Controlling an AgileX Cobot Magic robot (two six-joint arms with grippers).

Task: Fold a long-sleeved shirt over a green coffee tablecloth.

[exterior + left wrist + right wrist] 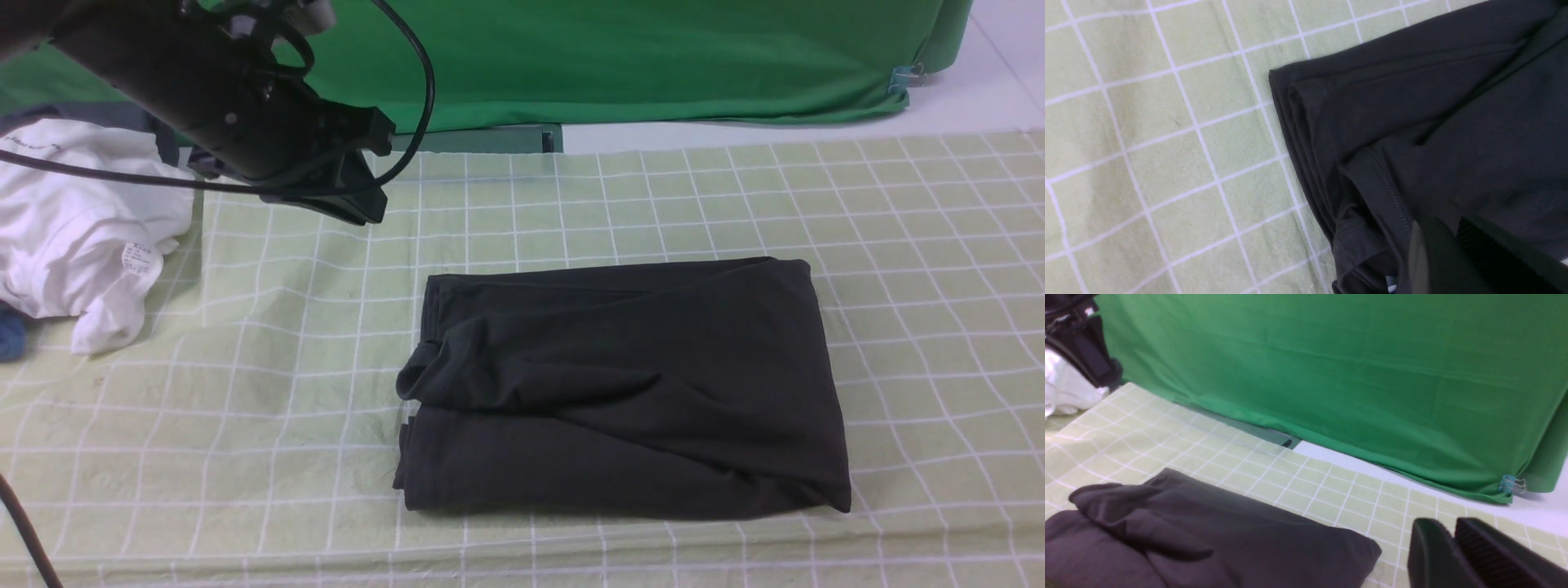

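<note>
Long-sleeved shirt [624,388], folded into a dark rectangle, lies at the centre of the green coffee tablecloth [922,245]. At 10 o'clock the left gripper [359,204] hangs above the cloth, clear of the shirt, jaws pressed together and empty. The right gripper [1457,555], jaws likewise together, holds nothing. A white garment [73,237] lies crumpled at 9 o'clock.

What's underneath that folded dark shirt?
The shirt lies on the pale green checked tablecloth, which shows on every side of it. The patch of cloth directly beneath is covered, so anything there cannot be seen. Nothing rests on top of the shirt.
</note>
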